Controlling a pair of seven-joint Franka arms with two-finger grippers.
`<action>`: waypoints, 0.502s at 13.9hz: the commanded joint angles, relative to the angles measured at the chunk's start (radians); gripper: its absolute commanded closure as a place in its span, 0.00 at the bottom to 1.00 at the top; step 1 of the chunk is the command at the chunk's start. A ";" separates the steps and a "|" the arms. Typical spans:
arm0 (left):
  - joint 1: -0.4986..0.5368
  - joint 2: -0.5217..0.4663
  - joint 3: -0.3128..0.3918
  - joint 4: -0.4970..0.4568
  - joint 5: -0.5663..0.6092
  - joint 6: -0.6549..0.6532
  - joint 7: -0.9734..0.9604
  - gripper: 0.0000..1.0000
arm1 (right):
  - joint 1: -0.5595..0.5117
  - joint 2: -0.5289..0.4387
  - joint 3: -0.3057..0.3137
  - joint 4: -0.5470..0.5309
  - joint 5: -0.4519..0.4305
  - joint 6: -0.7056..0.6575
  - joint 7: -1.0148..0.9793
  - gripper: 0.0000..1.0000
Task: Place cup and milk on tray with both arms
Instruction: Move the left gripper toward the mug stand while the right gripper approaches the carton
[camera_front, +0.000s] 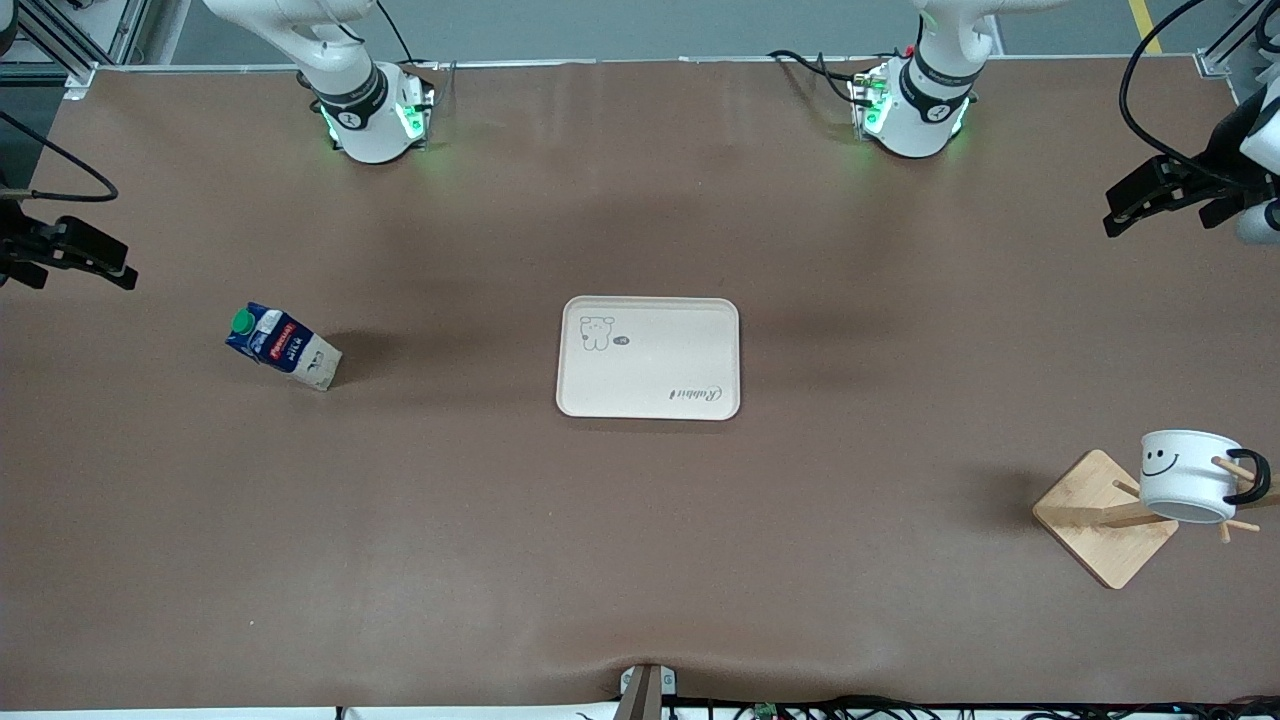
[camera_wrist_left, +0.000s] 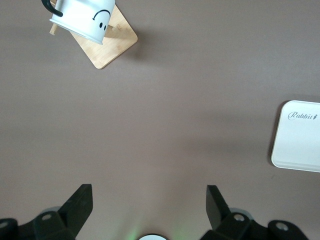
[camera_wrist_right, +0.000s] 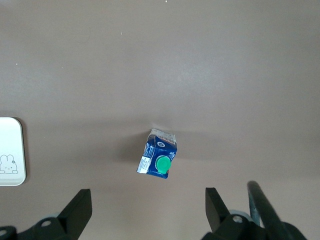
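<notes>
At frame centre, the tray (camera_front: 648, 357) lies bare, reachable by both arms. Milk (camera_front: 283, 346) stands mid-left; cup (camera_front: 1190, 476) hangs on a wooden stand (camera_front: 1105, 517), lower right. Left tool (camera_wrist_left: 148, 206) and right tool (camera_wrist_right: 148, 206) hover wide open, holding nothing.

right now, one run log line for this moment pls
left gripper: open, waiting | right gripper: open, over milk | cup: on wooden stand | tray: holds nothing
</notes>
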 joint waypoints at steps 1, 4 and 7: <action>0.010 0.012 -0.006 0.024 0.003 -0.007 0.006 0.00 | -0.014 0.013 0.007 0.022 0.015 -0.003 0.007 0.00; 0.010 0.014 -0.003 0.024 0.017 -0.007 0.005 0.00 | -0.014 0.014 0.007 0.022 0.015 0.002 0.007 0.00; 0.013 0.035 0.002 0.024 0.020 0.006 0.003 0.00 | -0.017 0.014 0.007 0.024 0.015 0.003 0.007 0.00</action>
